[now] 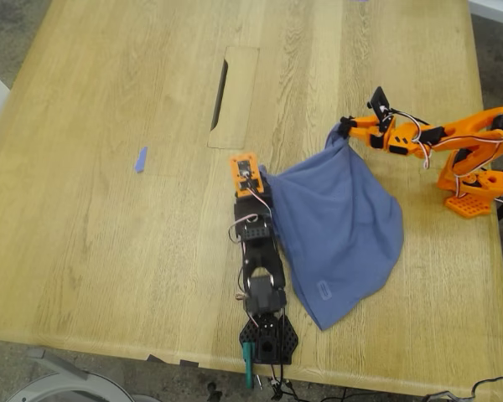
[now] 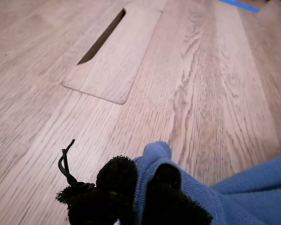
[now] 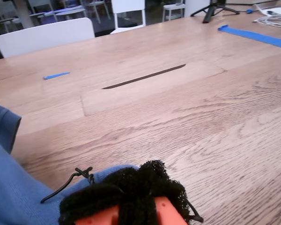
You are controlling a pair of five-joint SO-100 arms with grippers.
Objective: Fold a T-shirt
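The slate-blue T-shirt (image 1: 344,226) lies bunched on the wooden table (image 1: 109,251) between the two arms, with a small outlined print showing. My first gripper (image 1: 262,176), on the black arm with the orange head, is shut on the shirt's edge at the exterior view's left. In the first wrist view its black padded tips (image 2: 140,183) pinch a blue fold (image 2: 253,197). My second gripper (image 1: 344,130), on the orange arm, is shut on a raised corner of the shirt. In the second wrist view its pads (image 3: 131,183) cover the cloth (image 3: 9,187).
A recessed cover plate with a dark slot (image 1: 220,94) lies beyond the first gripper. A tiny blue scrap (image 1: 140,159) lies at the exterior view's left. The orange arm's base (image 1: 474,188) stands by the table's edge on the exterior view's right. A white chair (image 3: 47,35) and blue tape (image 3: 257,35) show far off.
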